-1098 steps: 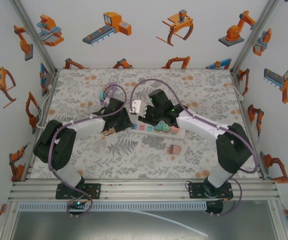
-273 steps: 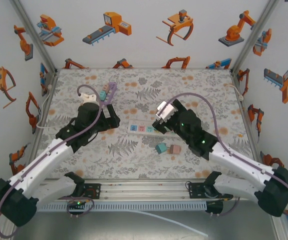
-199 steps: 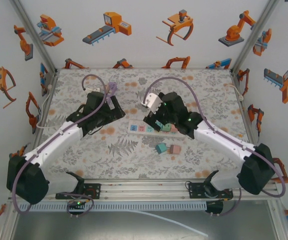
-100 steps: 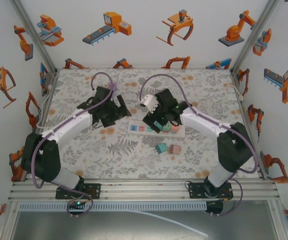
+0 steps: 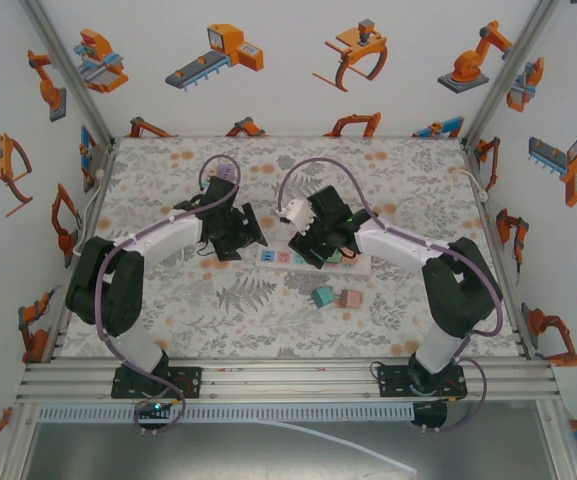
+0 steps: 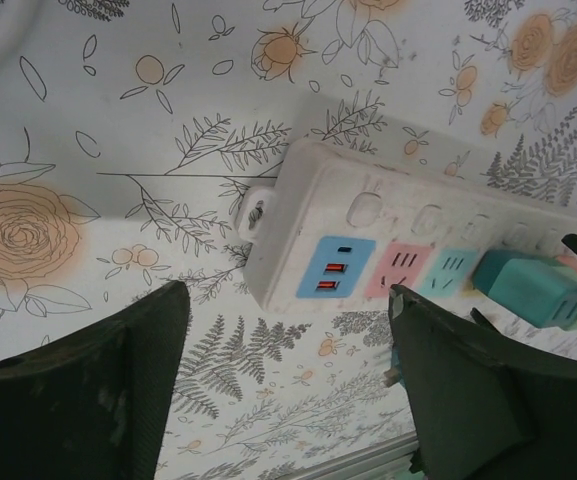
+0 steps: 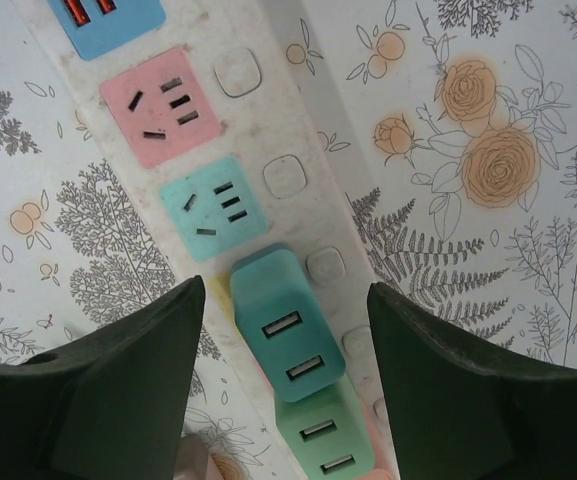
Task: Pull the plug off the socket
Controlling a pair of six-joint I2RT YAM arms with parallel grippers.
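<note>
Between fingers (image 7: 118,390) of the right tool (image 7: 280,300), the teal plug (image 7: 278,335), untouched.

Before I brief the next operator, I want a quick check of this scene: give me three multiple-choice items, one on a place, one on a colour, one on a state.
1. Where do the loose teal plug and loose pink plug lie relative to the power strip?
A. on top of it
B. on the table, at its near side
C. beyond it, by the far wall

2. What colour is the seated plug that the right end effector straddles?
A. red
B. black
C. teal

3. The strip's pink socket is:
A. empty
B. occupied
C. taped over

Answers: 1 B, both rest nearer than the strip in the top view; 2 C, a teal body sits between the open jaws; 3 A, its slots are bare.
</note>
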